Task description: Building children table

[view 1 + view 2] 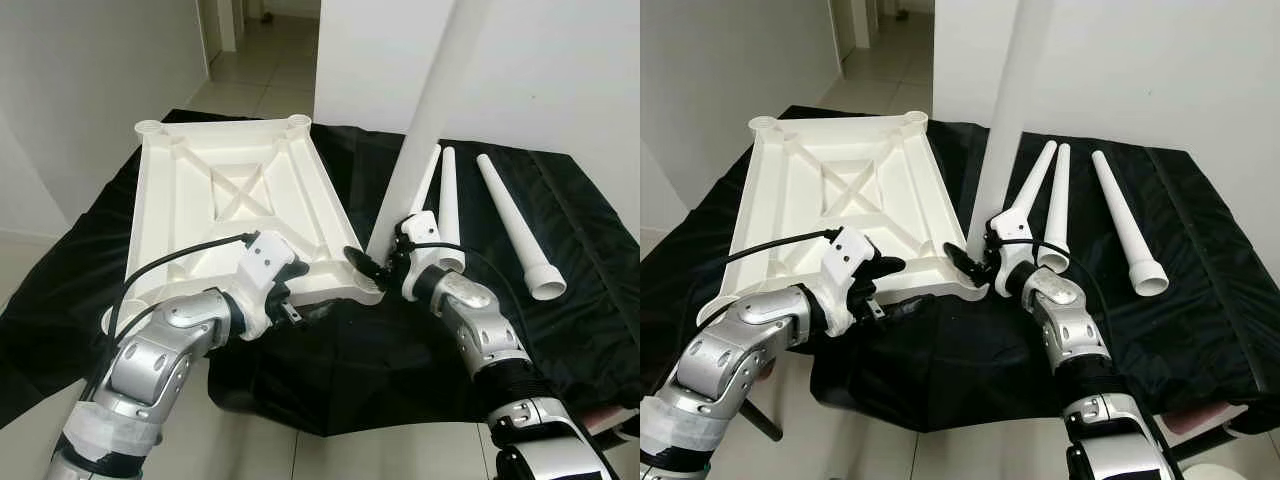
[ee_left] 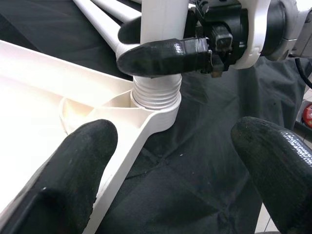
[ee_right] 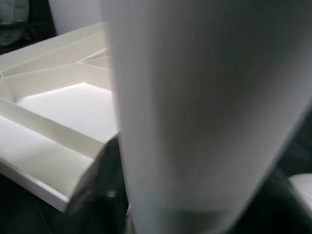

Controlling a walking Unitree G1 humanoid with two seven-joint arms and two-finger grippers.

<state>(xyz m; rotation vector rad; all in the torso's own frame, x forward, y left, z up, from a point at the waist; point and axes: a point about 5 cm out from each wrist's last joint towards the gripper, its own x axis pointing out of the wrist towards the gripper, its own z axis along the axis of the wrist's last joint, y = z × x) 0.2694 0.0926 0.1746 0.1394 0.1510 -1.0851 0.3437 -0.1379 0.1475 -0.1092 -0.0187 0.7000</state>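
**Leg going into the corner socket**

The white tabletop [image 1: 235, 205] lies underside-up on the black cloth [image 1: 560, 300]. At its five-o'clock corner, the right gripper [image 2: 163, 46] pinches an upright table leg [image 1: 425, 120] just above its threaded end [image 2: 156, 92], seated in the socket, apparently for screwing in. The left gripper [image 1: 290, 305], fingers spread, straddles the tabletop's near edge, likely to brace it. Three spare legs [image 1: 515, 225] wait at three o'clock.

White ribbed plastic tabletop [image 1: 230, 200], white tapered plastic legs [image 1: 515, 225], one white leg upright [image 1: 425, 120] with threaded end. Black cloth [image 1: 560, 300] underneath. Black-fingered right gripper [image 1: 375, 268]; silver arms. Pale tiled floor [image 1: 260, 75].
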